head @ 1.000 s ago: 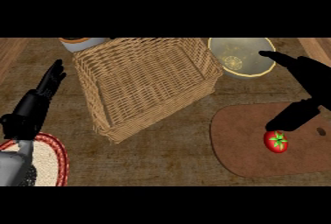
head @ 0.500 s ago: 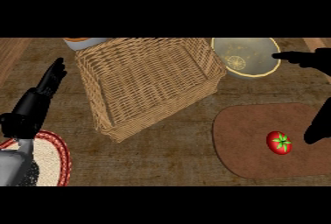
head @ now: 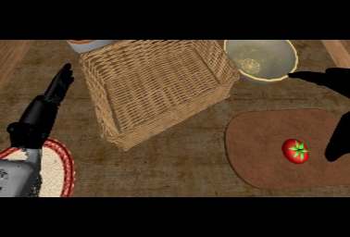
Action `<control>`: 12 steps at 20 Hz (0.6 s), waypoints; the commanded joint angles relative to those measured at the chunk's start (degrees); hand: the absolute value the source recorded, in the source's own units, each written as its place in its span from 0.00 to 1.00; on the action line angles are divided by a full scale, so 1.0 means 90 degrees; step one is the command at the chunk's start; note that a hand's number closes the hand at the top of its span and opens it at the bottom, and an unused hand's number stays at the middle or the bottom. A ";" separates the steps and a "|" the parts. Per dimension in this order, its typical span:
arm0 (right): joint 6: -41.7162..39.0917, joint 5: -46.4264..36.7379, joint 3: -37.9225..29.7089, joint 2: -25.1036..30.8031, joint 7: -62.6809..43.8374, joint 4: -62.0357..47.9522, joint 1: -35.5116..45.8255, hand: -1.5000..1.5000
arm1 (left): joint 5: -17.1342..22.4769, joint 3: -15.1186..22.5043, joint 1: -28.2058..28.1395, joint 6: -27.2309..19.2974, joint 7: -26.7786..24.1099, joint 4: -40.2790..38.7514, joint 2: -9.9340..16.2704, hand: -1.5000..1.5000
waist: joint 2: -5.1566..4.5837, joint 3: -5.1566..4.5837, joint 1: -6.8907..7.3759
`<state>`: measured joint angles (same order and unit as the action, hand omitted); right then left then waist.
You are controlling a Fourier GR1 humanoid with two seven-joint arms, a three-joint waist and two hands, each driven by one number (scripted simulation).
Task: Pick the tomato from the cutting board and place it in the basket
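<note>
Starting nearest me: my left hand (head: 42, 111) rests at the view's left, fingers straight and upward, holding nothing, above a red-rimmed woven mat (head: 58, 159) at the lower left corner. On my right, the tomato (head: 296, 151) lies on the brown cutting board (head: 259, 139), green stem up, with nothing touching it. My right hand (head: 336, 134) shows only in part at the right edge, just beside the tomato; one dark part hangs near the fruit and another reaches out above the board, spread apart, so I judge it open and holding nothing. Further off, the wicker basket (head: 157, 88) stands on the table (head: 184, 157), well apart from the board, with nothing visible inside. Beyond the board sits a bowl (head: 263, 60) holding what looks like a lemon slice.

Assessment: no part of the task is done. Grasp, lift, carry to the basket and release all remain.
</note>
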<state>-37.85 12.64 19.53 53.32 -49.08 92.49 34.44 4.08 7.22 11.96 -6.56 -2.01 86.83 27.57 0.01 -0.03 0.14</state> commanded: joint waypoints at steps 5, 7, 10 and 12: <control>-0.0566 -0.0852 0.0322 -0.0473 0.0014 -0.0606 -0.0308 0.00 | -0.0004 -0.0233 0.0099 0.0376 0.0014 -0.0081 -0.0033 0.50 | -0.0010 0.0002 0.0029; -0.0472 -0.1047 0.0299 -0.0635 -0.0041 -0.0387 -0.0613 0.00 | -0.0257 -0.0170 -0.0166 0.0209 -0.0119 0.0033 -0.0190 0.50 | 0.0003 0.0002 0.0013; -0.0444 -0.1628 0.0254 -0.0743 0.0297 -0.0419 -0.0954 0.00 | -0.0186 -0.0443 0.0153 0.0451 -0.0021 -0.0181 -0.0118 0.50 | -0.0003 0.0003 -0.0015; -0.0409 -0.2127 0.0111 -0.0928 0.0729 -0.0682 -0.1031 0.00 | -0.0359 -0.0310 -0.0179 0.0314 -0.0100 0.0118 -0.0404 0.50 | -0.0002 0.0004 0.0008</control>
<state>-40.58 -1.14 21.82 47.47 -44.57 88.12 26.68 2.27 4.43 11.60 -3.89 -2.37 86.74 25.97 -0.01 0.01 0.16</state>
